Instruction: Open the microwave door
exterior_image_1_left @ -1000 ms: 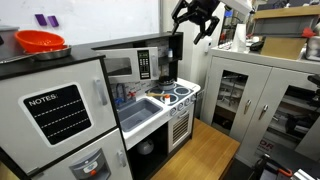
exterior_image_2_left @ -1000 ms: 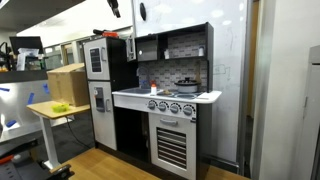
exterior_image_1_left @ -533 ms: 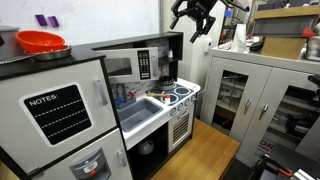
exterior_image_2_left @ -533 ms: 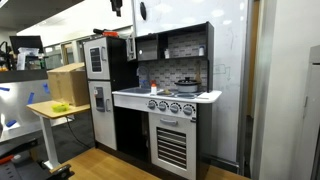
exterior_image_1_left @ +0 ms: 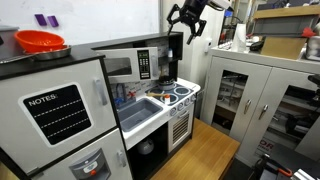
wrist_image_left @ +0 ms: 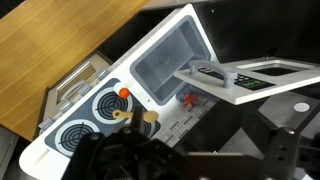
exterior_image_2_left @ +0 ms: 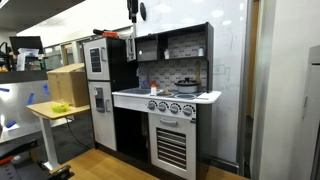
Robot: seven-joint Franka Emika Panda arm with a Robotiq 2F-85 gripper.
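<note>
The microwave door (exterior_image_1_left: 128,66) is a silver-grey frame with a clear window and a black keypad strip, set under the toy kitchen's black top. In the wrist view it (wrist_image_left: 250,82) shows from above, jutting out over the sink, seemingly swung outward. My gripper (exterior_image_1_left: 187,20) hangs in the air above the kitchen's top corner, apart from the door, with fingers spread and empty. It also shows at the top of an exterior view (exterior_image_2_left: 132,10). In the wrist view its fingers (wrist_image_left: 190,160) are dark and blurred at the bottom.
An orange bowl (exterior_image_1_left: 40,41) sits on the fridge, above the white "NOTES" door (exterior_image_1_left: 57,110). The sink (wrist_image_left: 170,60), stove burners (wrist_image_left: 90,115) and oven (exterior_image_1_left: 180,125) lie below. A grey glass-door cabinet (exterior_image_1_left: 260,95) stands beside; a cardboard box (exterior_image_2_left: 67,85) sits on a side table.
My gripper has shifted sideways above the kitchen top, towards the microwave side. The microwave door has not visibly moved.
</note>
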